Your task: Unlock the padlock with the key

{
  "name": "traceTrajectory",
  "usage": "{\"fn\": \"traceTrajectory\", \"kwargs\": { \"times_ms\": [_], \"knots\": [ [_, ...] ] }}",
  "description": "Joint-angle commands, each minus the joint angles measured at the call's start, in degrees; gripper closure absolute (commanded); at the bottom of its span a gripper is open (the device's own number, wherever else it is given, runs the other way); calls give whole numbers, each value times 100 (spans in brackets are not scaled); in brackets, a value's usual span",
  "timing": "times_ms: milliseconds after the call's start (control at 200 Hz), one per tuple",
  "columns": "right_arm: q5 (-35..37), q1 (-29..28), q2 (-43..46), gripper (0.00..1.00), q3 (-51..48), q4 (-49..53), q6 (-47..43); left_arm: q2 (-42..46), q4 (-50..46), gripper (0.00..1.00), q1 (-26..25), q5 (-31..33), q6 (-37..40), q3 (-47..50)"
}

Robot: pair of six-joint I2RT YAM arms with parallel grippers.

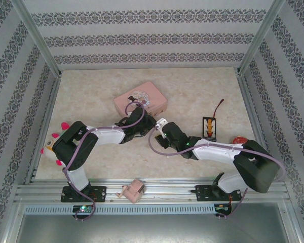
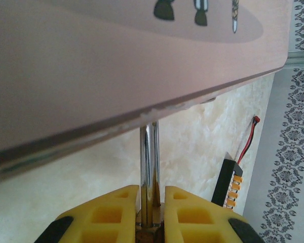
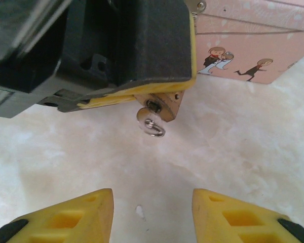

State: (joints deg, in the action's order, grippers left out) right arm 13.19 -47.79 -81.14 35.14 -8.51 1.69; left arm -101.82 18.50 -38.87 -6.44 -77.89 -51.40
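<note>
My left gripper (image 2: 152, 196) is shut on the padlock (image 2: 151, 229), whose silvery shackle (image 2: 151, 162) rises between the yellow fingers up to the edge of the pink tin (image 2: 116, 61). In the right wrist view the brass padlock (image 3: 168, 103) pokes out under the left gripper's dark, yellow-padded finger (image 3: 152, 45). The key (image 3: 146, 117) sits in its keyhole, round head and small ring hanging free. My right gripper (image 3: 152, 205) is open just short of the key and touches nothing. From above, the left gripper (image 1: 142, 125) and right gripper (image 1: 159, 126) meet in front of the tin (image 1: 141, 100).
A black strip with orange pieces and a red wire (image 1: 209, 127) lies to the right, also in the left wrist view (image 2: 228, 185). A red object (image 1: 238, 140) sits by the right arm. A small pink object (image 1: 134, 191) rests on the front rail. Patterned walls enclose the table.
</note>
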Motion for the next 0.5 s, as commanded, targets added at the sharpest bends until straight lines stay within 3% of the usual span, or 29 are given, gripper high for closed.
{"fn": "traceTrajectory", "kwargs": {
  "times_ms": [0,495],
  "knots": [
    [298,-29,-210,56,165,-289,-458,182,-154,100,20,-324,-139,-61],
    [473,-3,-950,56,621,-502,-681,147,-95,100,46,-419,-167,-30]
  ]
}}
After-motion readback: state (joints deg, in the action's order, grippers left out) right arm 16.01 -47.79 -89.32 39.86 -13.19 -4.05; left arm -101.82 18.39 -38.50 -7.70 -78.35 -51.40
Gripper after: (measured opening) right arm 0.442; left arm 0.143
